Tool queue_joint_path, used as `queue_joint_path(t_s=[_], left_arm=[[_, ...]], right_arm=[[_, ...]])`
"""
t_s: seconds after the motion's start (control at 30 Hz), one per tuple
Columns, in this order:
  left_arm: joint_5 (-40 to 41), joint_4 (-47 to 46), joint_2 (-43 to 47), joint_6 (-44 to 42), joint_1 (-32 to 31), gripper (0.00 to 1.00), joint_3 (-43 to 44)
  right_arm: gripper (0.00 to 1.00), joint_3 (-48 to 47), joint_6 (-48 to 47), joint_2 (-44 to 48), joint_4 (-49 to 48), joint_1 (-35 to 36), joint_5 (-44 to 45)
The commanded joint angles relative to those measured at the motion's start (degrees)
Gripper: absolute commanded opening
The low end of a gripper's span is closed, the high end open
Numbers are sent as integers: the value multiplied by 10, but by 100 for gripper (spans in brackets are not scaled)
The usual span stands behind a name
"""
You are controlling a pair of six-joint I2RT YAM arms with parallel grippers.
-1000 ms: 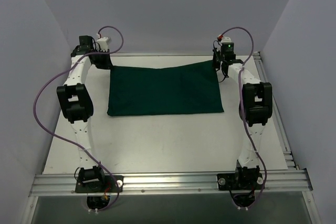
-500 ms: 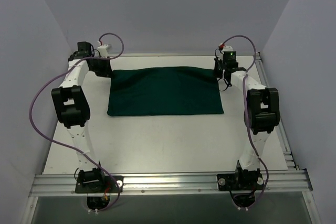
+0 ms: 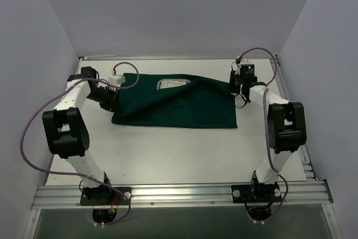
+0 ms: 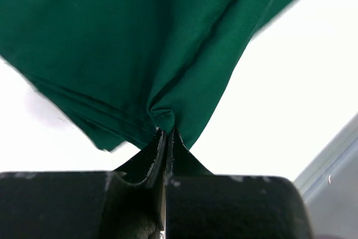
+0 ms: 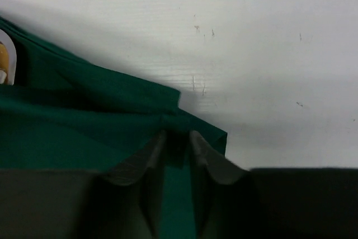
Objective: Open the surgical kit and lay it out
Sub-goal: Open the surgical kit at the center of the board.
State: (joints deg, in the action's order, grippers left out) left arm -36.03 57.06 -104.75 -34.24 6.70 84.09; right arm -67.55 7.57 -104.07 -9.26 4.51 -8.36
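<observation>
Surgical kit (image 3: 190, 107) is lying mid-table in the top view, its green wrap (image 3: 145, 104) sitting peeled back at the far edge and baring a strip of the steel tray (image 3: 172, 84). Opening is judged barely begun, with nothing laid out yet. In the left wrist view the left gripper (image 4: 166, 132) is pinching a bunched fold of wrap, jaws fully closed. In the right wrist view the right gripper (image 5: 178, 138) is straddling the wrap's corner, fingers slightly parted, and whether it is gripping cannot be told.
</observation>
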Motion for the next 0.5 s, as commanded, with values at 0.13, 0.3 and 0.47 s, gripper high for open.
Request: queue_joint_path(t_s=[0.13,0.3,0.47], left_arm=[[20,132,96,-188,7,2,-109],[55,176,147,-286,8,2,-166],[130,210,174,-335,7,2,-212]], right_arm=[[48,-1,25,20,4,-6,7],[53,15,42,58,9,-6,24],[54,17,51,94,30,-6,35]])
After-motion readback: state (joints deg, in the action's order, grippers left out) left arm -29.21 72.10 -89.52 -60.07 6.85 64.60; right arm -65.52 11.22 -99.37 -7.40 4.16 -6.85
